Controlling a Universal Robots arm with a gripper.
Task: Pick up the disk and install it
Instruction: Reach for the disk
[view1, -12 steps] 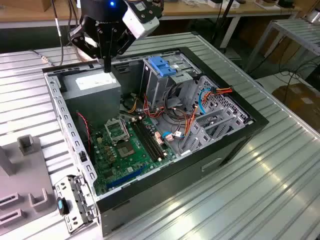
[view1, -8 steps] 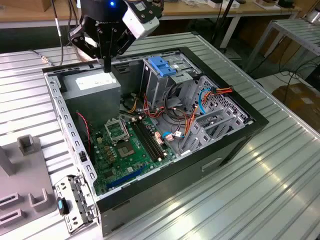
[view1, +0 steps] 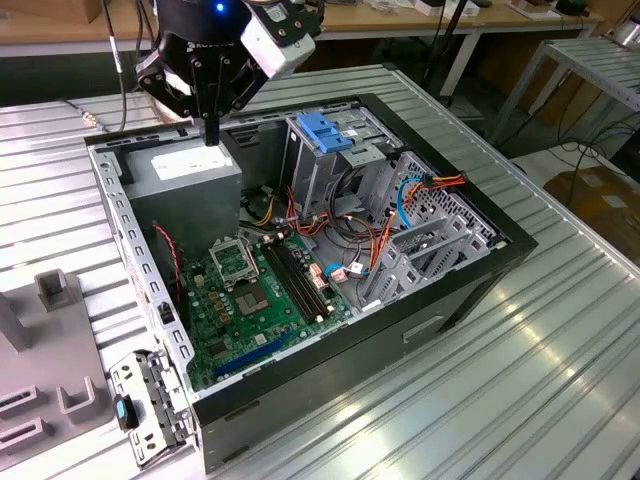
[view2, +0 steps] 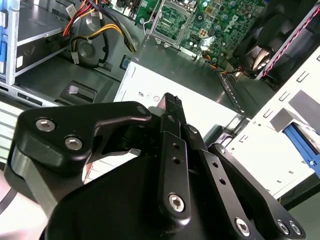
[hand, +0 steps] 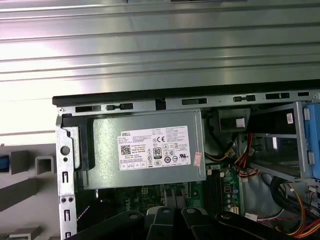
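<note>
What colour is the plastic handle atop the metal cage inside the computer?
Bright blue; the handle shows best in the exterior view.

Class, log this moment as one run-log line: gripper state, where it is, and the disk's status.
gripper: shut | position: above power supply inside open computer case | disk: not held

The ribbed metal table (view1: 560, 380) is gleaming with a brushed, reflective sheen. The computer case (view1: 440, 318) is showing smooth black painted panels outside and bare, dull grey sheet steel within. The power supply (hand: 105, 150) is looking like matt grey metal and is carrying a white paper label (hand: 155, 148). The motherboard (view1: 250, 290) is glinting glossy green. The drive cage's handle (view1: 325, 133) is looking like bright blue plastic. The gripper (view1: 211, 138) is appearing matt black, with shiny steel screws (view2: 73, 143) in the second wrist view.
</note>
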